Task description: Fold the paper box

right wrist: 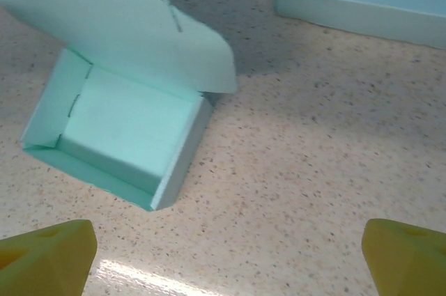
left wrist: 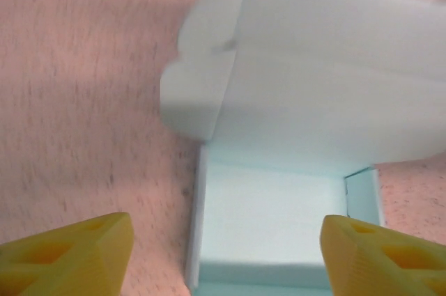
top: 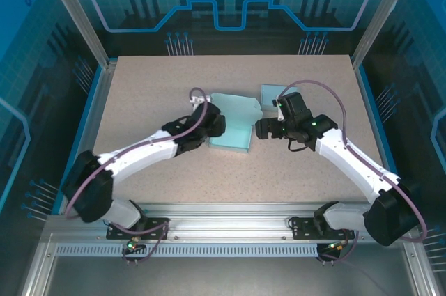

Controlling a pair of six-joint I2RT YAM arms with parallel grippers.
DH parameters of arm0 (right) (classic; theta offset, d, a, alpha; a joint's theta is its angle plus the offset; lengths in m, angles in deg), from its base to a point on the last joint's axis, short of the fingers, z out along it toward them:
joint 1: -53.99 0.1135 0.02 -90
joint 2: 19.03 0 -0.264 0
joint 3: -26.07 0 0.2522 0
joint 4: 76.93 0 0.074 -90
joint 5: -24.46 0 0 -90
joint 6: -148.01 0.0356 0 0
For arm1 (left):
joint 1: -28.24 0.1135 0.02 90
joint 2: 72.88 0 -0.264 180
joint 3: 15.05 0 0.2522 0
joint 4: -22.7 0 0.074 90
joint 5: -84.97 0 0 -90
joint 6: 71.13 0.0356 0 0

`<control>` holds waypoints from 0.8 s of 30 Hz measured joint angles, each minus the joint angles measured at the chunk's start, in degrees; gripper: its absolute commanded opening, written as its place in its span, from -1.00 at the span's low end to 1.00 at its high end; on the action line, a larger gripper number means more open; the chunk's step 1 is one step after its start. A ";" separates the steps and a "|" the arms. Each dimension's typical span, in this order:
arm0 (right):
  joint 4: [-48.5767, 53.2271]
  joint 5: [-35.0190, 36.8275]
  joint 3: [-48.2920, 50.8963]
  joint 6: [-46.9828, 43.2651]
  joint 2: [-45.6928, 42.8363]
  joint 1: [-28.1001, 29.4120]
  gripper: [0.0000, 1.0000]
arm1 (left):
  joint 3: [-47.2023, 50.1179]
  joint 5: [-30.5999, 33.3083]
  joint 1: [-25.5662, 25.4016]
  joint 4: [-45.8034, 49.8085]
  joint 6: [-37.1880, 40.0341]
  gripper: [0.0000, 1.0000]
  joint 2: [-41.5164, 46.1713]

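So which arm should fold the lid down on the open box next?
Probably the left. The left tool is open right at the open box, with the raised lid flap straight ahead. The right tool is open too, but the box sits off to its side.

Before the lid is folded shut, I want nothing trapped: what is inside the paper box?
The paper box shows a bare pale-green floor with nothing lying on it. Its raised lid overhangs the far edge, so that strip is hidden.
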 measured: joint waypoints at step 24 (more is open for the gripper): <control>-11.04 -5.05 -2.69 -7.34 13.75 -5.25 0.55 | -1.25 -34.07 19.43 -15.52 30.91 0.53 -14.69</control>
